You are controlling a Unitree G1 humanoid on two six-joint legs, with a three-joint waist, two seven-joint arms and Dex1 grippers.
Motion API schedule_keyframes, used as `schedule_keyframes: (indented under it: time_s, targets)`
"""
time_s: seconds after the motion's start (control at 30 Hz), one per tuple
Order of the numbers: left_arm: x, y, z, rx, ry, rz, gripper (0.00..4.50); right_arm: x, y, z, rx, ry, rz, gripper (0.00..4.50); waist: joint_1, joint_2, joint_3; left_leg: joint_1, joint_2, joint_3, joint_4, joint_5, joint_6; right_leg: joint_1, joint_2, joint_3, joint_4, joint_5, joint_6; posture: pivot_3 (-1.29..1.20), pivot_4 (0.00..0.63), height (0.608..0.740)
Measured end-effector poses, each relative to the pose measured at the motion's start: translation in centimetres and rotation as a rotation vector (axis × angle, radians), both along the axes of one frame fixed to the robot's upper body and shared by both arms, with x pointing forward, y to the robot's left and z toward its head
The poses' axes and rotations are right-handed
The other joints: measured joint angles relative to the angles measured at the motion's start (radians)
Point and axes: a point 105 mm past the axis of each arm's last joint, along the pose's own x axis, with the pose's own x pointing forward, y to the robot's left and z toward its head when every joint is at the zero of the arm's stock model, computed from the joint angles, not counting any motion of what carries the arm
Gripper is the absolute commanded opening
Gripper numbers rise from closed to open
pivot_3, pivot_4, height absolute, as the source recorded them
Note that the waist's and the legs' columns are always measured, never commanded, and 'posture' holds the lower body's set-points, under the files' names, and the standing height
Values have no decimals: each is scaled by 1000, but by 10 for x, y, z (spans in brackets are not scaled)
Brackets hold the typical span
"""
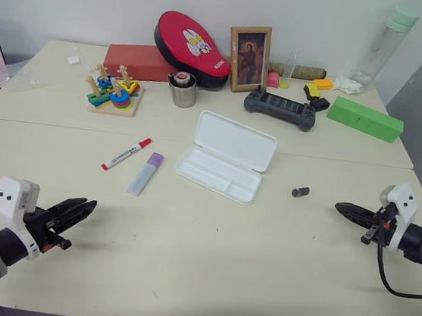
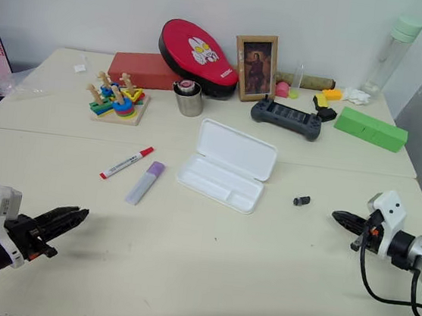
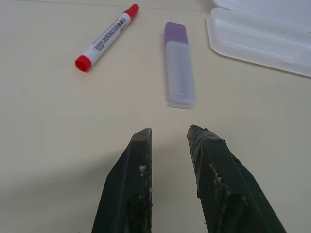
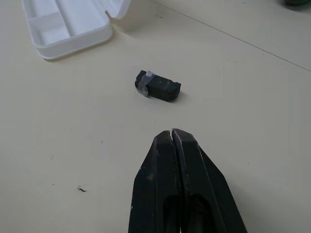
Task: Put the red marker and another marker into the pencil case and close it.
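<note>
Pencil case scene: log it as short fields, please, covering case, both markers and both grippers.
pencil case: open, tray empty
red marker: on the table, left of the case
lilac marker: on the table beside the red marker, apart
left gripper: fingers open, empty, short of the markers
right gripper: fingers shut, empty, near a small black block

Left gripper (image 1: 87,206): two black tapered fingers (image 3: 131,189), surfaces scuffed and flecked with pale specks, inner faces finely textured. White box-shaped camera housing with small dark holes sits on the wrist; a black cable loops from it. Forearm is grey metal. Right gripper (image 1: 340,208): matching black fingers (image 4: 194,189), white housing above, dark collar, silver-grey forearm, black cable hanging in a loop beneath.
</note>
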Motion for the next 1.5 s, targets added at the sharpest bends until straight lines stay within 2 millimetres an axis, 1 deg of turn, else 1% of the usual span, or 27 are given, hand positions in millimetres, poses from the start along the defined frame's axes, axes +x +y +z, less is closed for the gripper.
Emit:
schedule_keyframes:
  time_s: [0.07, 0.17, 0.23, 0.27, 0.37, 0.43, 0.5, 0.57, 0.6, 0.67, 0.73, 0.77, 0.87, 0.93, 1.0, 1.17, 1.27, 1.37, 1.5]
  targets:
    - [-2, 0, 10, 8, 2, -42, 1269, 1, 9, 8, 0, -19, 35, 0, -1, 0, 0, 0, 0, 0, 0, 0, 0, 0, 0, 0, 1, 0, 0, 0, 150, 740]
    - [-3, -3, 30, 39, -22, -108, 1269, 1, 31, 24, 7, -62, 129, 0, -1, 0, 0, 0, 0, 0, 0, 0, 0, 0, 0, 0, 1, 0, 0, 0, 150, 740]
    - [-7, -12, 42, 48, -27, -176, 1269, -2, 48, 32, -4, -96, 203, 0, 0, 0, 0, 0, 0, 0, 0, 0, 0, 0, 0, 0, 1, 0, 0, 0, 150, 740]
    - [-8, -14, 43, 49, -25, -192, 1269, -2, 51, 33, -6, -100, 216, 0, 0, 0, 0, 0, 0, 0, 0, 0, 0, 0, 0, 0, 0, 0, 0, 0, 150, 740]
    - [-22, -27, 45, 73, 18, -284, 1269, -6, 68, 40, -2, -115, 294, 0, -1, 0, 0, 0, 0, 0, 0, 0, 0, -1, 0, 0, 0, 0, -1, 0, 150, 740]
    - [-27, -31, 44, 89, 43, -329, 1269, -9, 77, 41, -8, -116, 341, 0, 0, 0, 0, 0, 0, 0, -1, 0, 0, -1, 0, 0, 1, -1, -1, 0, 150, 740]
    - [-28, -34, 46, 110, 49, -357, 1259, -13, 84, 40, -13, -105, 391, 371, 0, 0, 0, 0, 0, 0, 0, 0, 0, -1, 0, -1, 1, -1, -1, 0, 150, 740]
    - [-25, -37, 51, 134, 32, -383, 1259, -15, 94, 38, -24, -97, 452, 696, 0, 0, 0, 0, 0, 0, 0, 0, 0, -1, 0, -1, 1, -1, -2, 0, 150, 740]
    - [-24, -39, 55, 145, 15, -392, 1259, -15, 100, 36, -40, -101, 479, 1006, 0, 0, 0, 0, 0, 0, 0, 0, 0, -1, 0, 0, 1, -2, -4, 0, 150, 740]
    - [-21, -44, 58, 159, -4, -415, 1259, -14, 110, 32, -78, -111, 529, 1421, -1, 0, 0, 0, 0, 0, 0, 0, 0, -1, 0, 0, 1, -3, -5, 0, 150, 740]
    - [-21, -45, 56, 160, 3, -422, 1259, -12, 115, 27, -110, -115, 555, 1979, -1, 0, 0, 0, 0, 0, 0, 0, 0, -1, 0, 0, 1, -1, -3, 0, 150, 740]
    - [-21, -46, 55, 160, 7, -425, 1259, -10, 118, 26, -116, -118, 565, 2191, -1, 0, 0, 0, 0, 0, 0, 0, 0, -1, 0, 0, 1, -1, -1, 0, 150, 740]
    - [-19, -46, 52, 169, 15, -429, 1259, -8, 131, 20, -135, -125, 609, 2940, -1, 0, 0, -1, 0, 0, -1, 0, 0, -2, 0, -1, 1, -1, -1, 0, 150, 740]
    - [-18, -45, 53, 181, 12, -428, 1259, -6, 139, 18, -147, -132, 633, 3520, -1, 0, 0, -1, 0, 0, -1, 0, 0, -2, 0, -1, 1, -1, -1, 0, 150, 740]
    - [-18, -46, 54, 186, 11, -436, 1259, -3, 145, 16, -158, -135, 641, 4008, -2, 0, 0, -1, 0, 0, -1, 0, 0, -2, 0, -1, 1, -1, -1, 0, 150, 740]
    - [-19, -43, 54, 209, 23, -447, 1259, 21, 164, 7, -198, -128, 628, 4008, -9, 0, 0, 0, 0, 0, -1, 0, 0, -2, 0, -1, 2, -1, -1, 0, 150, 740]
    - [-20, -41, 59, 228, 13, -446, 1259, 31, 164, -1, -262, -108, 602, 4008, -8, 0, 0, -1, 0, -1, -1, 0, 0, -3, 0, -1, 2, -1, -1, 0, 150, 740]
    - [-20, -40, 59, 235, 13, -443, 1259, 32, 165, -8, -275, -79, 602, 4008, -6, 0, 0, -1, 0, -1, -2, 0, 0, -3, 0, -1, 2, -1, -1, 0, 150, 740]
    - [-20, -38, 59, 245, 17, -439, 1259, 30, 168, -11, -284, -61, 611, 4008, -9, 0, 0, -1, 0, -1, -2, 0, 0, -4, 0, -1, 2, -1, -2, 0, 150, 740]
